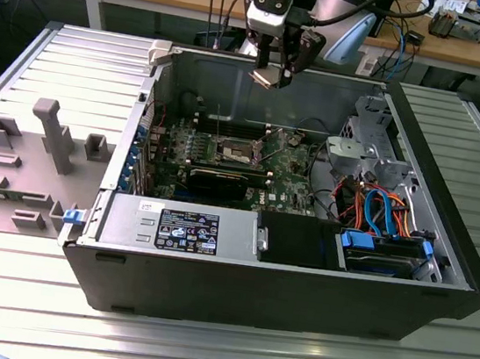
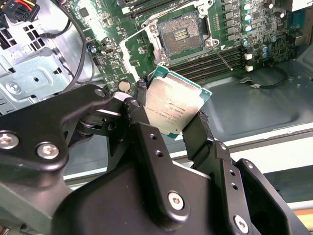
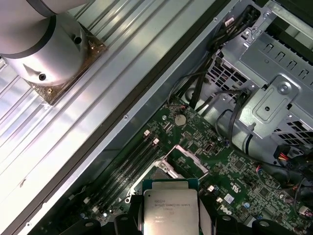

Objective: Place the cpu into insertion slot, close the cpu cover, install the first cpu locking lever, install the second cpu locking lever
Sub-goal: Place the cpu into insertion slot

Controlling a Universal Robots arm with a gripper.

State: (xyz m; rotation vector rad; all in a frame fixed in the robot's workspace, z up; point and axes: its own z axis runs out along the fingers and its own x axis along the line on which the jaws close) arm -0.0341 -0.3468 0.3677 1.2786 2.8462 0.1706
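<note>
We see the insertion slot [image 2: 180, 35] open on the motherboard [image 1: 300, 163], well below our gripper [image 1: 272, 70] and slightly toward the exterior view's left. The gripper hangs over the case [image 1: 252, 292], clamped on two opposite edges of the cpu [image 2: 176, 108].

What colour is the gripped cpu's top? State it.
The cpu top is dull silver-grey, edged green; clearest in the second wrist view.

Nothing can be read: faint print lines on the flat silver-grey square cpu [image 2: 177, 108] and a black rectangular label [image 1: 187, 231], lower middle of the exterior view, are illegible.
</note>
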